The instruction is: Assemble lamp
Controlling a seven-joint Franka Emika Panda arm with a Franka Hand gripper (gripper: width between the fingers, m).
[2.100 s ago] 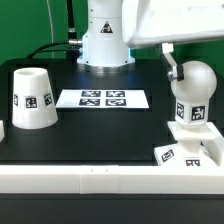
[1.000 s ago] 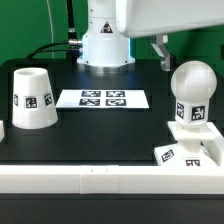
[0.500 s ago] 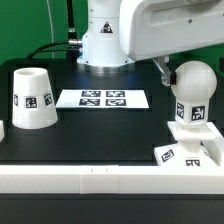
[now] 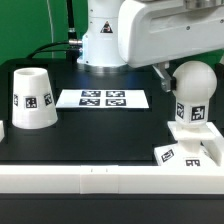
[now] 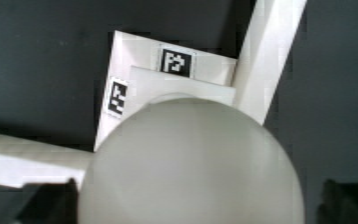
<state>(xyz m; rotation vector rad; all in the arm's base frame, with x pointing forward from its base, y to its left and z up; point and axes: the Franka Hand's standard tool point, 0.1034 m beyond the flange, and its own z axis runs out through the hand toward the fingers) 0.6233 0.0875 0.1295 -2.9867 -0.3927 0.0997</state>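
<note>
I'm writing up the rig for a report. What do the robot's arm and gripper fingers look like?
The arm is glossy white, with rounded, bulky casings and a warning label visible. Its fingers are thin and dark. Black cables hang behind it.

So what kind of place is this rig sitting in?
Most likely a robotics lab test bench: a black table with a white rim, a marker board of printed tags, and tagged lamp parts, the shade and bulb, laid out before the arm's base.

Parts across our tabletop [image 4: 100,135]
We see shade [image 4: 33,98] at exterior view's left, marker board [image 4: 102,98] mid, bulb [image 4: 193,92] upright on base [image 4: 180,152] at right.
</note>
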